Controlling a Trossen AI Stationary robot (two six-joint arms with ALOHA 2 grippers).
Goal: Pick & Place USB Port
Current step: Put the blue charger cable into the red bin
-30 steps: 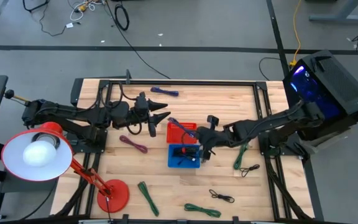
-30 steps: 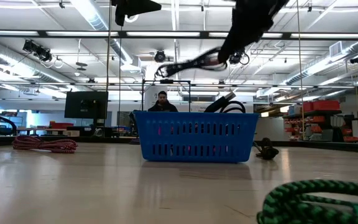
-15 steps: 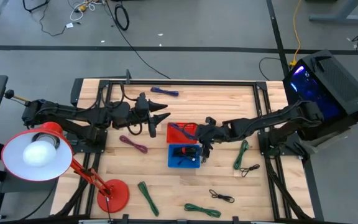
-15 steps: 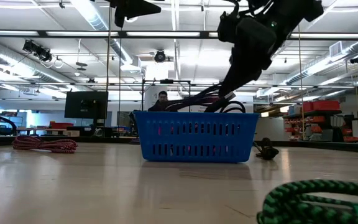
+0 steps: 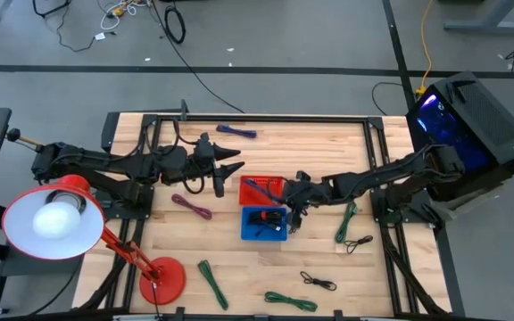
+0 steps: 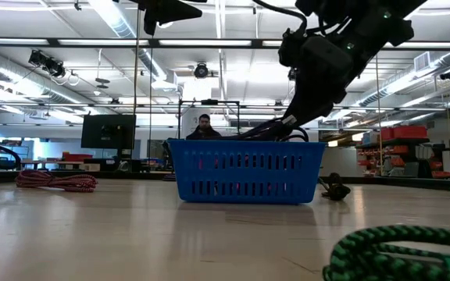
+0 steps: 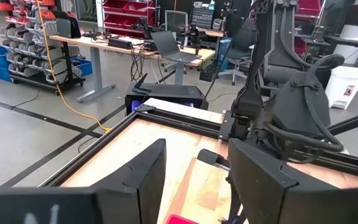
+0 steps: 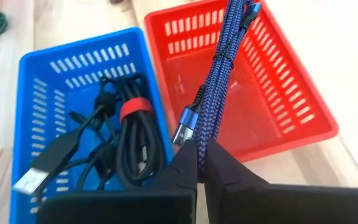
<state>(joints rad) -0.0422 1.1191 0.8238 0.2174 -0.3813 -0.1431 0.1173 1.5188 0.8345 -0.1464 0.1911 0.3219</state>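
So the right gripper (image 8: 199, 163) is pinched tight on a blue cable (image 8: 219, 74), fingers closed on its folded end, just beside the metal USB plug. In the overhead shot that gripper (image 5: 294, 207) sits right at the seam between the two bins, near the table's middle, with the red bin (image 5: 277, 183) at its 12 o'clock side and the blue bin (image 5: 248, 234) at its 6. The cable drapes from the fingers across the red bin and stops short of its far rim.

My read: this is the carry/place step. The cable's grabbed, not dropped yet. Which bin it's headed for I honestly can't tell; most of its length lies over the red one. The next move needs the gripper centred over the target bin and lowered before it opens, otherwise the long tail hangs over the rim and drags the plug out.

Materials: the cable has a woven braided jacket, floppy, and should slide easily. Both bins are hard plastic with slotted walls and solid floors, rectangular, touching along one side. The blue one already holds a black cable (image 8: 126, 140), smooth rubbery coil with a red strap.

The left gripper (image 5: 230, 160) waits at about 10 o'clock from the bins, fingers apart, holding nothing.
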